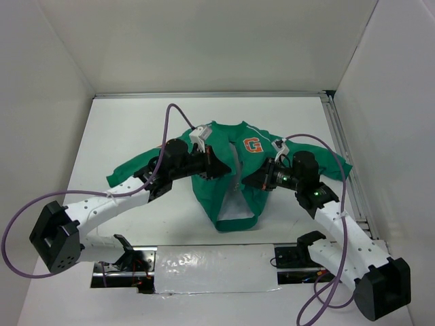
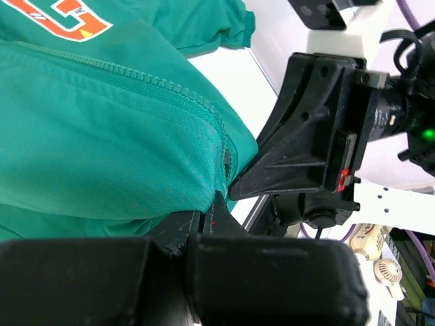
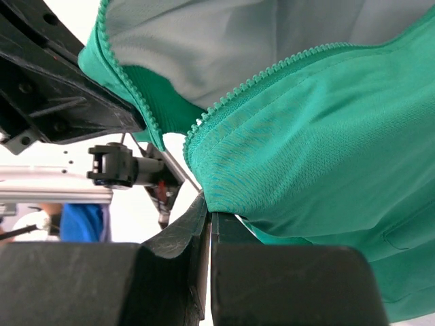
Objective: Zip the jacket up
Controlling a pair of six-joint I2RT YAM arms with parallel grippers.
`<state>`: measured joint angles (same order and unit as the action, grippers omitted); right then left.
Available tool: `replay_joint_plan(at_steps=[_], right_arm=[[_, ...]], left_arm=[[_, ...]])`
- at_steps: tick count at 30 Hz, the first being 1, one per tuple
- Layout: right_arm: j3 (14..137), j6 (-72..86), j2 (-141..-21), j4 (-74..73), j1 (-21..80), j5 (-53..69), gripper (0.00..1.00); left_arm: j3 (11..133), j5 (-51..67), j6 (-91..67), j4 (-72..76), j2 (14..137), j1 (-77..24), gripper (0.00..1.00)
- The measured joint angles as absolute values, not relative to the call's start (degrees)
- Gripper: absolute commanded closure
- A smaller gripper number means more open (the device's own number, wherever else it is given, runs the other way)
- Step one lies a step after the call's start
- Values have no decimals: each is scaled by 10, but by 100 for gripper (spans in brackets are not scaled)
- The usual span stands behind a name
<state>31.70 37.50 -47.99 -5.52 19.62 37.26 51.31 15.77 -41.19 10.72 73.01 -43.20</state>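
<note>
The green jacket [image 1: 224,187] lies on the white table with its front edges held up, collar to the back, with its orange "G" patch [image 1: 253,145] showing. Its front gapes open at the lower half and shows grey lining [image 1: 238,202]. My left gripper [image 1: 219,168] is shut on the jacket's left front edge, and in the left wrist view [image 2: 209,209] it pinches fabric just below the zipper teeth [image 2: 156,81]. My right gripper [image 1: 251,182] is shut on the opposite front edge, and in the right wrist view [image 3: 209,207] it pinches fabric by the zipper teeth. The two grippers are close together, facing each other.
White walls enclose the table on three sides. An aluminium rail [image 1: 343,156] runs along the right edge. Purple cables [image 1: 170,115] arc over both arms. A slot with electronics [image 1: 126,261] and a white taped strip [image 1: 211,272] lie at the near edge.
</note>
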Motion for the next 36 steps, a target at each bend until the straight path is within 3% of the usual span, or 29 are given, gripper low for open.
replay_joint_plan(at_steps=[36], right_arm=[[314, 402, -484, -13, 142, 478, 100]], left_arm=[[489, 233, -408, 155, 749, -432, 100]])
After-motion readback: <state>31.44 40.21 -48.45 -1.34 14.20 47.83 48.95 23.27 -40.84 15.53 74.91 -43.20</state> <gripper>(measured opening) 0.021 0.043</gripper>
